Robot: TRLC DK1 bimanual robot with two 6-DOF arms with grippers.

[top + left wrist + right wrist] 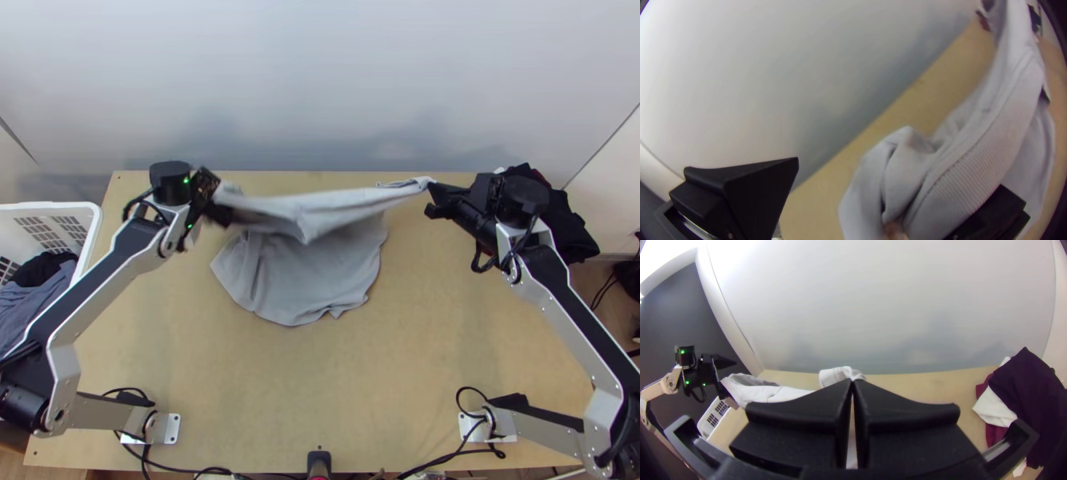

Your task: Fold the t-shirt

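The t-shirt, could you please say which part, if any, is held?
The right gripper holds the t-shirt by the right end of its raised edge; the left gripper is open.

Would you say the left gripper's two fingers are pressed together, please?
No, in the left wrist view the left gripper has its fingers wide apart, the t-shirt partly between them.

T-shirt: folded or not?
Not folded. In the top view, the t-shirt runs in a raised band to the right pincer; the rest spreads loosely creased beneath.
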